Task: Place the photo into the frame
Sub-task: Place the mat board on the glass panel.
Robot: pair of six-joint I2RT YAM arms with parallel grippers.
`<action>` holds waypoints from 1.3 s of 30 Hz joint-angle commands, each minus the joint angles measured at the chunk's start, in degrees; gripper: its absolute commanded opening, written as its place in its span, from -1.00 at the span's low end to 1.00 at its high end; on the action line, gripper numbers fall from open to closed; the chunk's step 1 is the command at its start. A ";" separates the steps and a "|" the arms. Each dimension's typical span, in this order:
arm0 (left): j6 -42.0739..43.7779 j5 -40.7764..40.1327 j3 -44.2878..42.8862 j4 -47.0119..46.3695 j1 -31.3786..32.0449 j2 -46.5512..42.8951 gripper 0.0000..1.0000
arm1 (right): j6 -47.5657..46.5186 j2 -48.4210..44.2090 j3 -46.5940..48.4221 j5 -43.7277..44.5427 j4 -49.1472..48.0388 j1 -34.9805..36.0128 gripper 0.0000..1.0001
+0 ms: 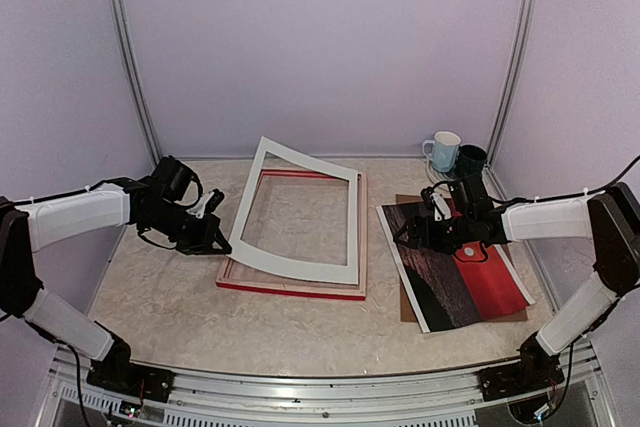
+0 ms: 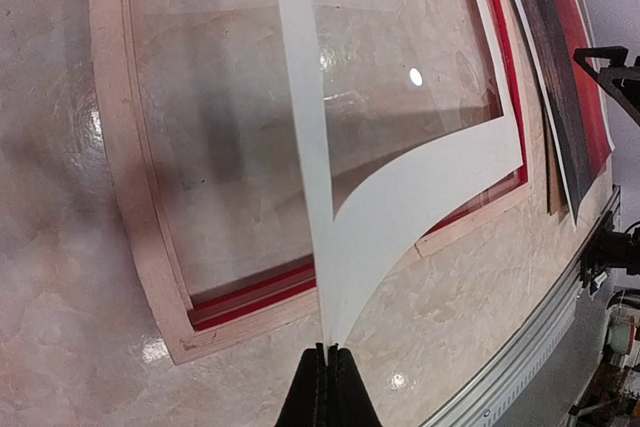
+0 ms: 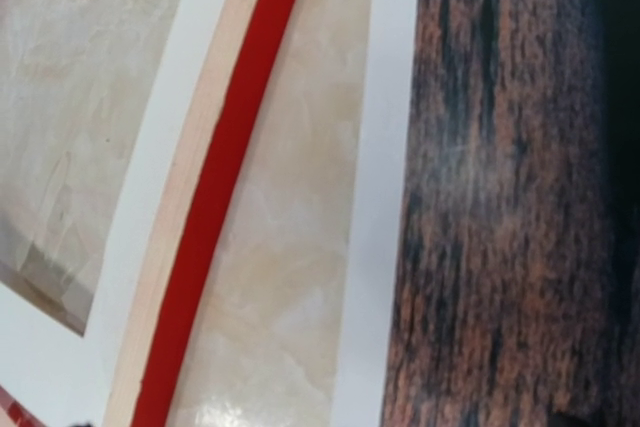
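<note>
Pale wood faces up on the frame, which lies flat in the middle of the marbled bench with its red front showing only as a strip along the near edge. Above it a white mat board hangs tilted and bowed: its left side is raised and its right side sags toward the frame's right rail. The left gripper is pressed together on the mat board's near-left corner, and the left wrist view shows the fingertips pinching the thin white sheet edge-on. To the right of the frame, apart from it, the photo lies picture side up and slightly askew on a brown board that shows at its edges. The right gripper has its jaws spread, low over the photo's far-left part. Whether it touches the print cannot be told. A white mug and a dark mug stand together by the back wall.
</note>
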State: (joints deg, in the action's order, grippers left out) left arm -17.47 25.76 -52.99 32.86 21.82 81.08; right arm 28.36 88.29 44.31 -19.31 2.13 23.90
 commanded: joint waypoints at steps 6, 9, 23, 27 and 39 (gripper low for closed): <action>1.09 3.25 -1.50 1.72 -0.64 -2.18 -1.00 | -0.08 0.37 -0.32 -0.49 -1.23 0.80 0.96; 1.13 4.17 -1.37 1.86 -0.57 -2.70 -1.00 | 0.02 0.63 -0.23 -0.62 -1.41 0.80 0.96; -0.04 -2.74 -2.58 -0.54 -0.63 1.70 -0.74 | 0.63 1.65 0.51 -0.74 -1.96 1.98 0.96; -0.25 -4.84 -2.76 -1.62 -0.64 3.30 -0.54 | 0.64 2.04 0.49 -0.59 -1.99 2.03 0.96; -3.15 -6.75 -0.82 -7.78 -0.59 5.00 -0.26 | 0.81 3.19 0.77 -0.74 -1.98 2.46 0.96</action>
State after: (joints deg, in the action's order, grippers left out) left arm -19.44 20.08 -54.15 28.67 21.56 85.12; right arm 28.64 90.54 44.31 -19.73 0.86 25.50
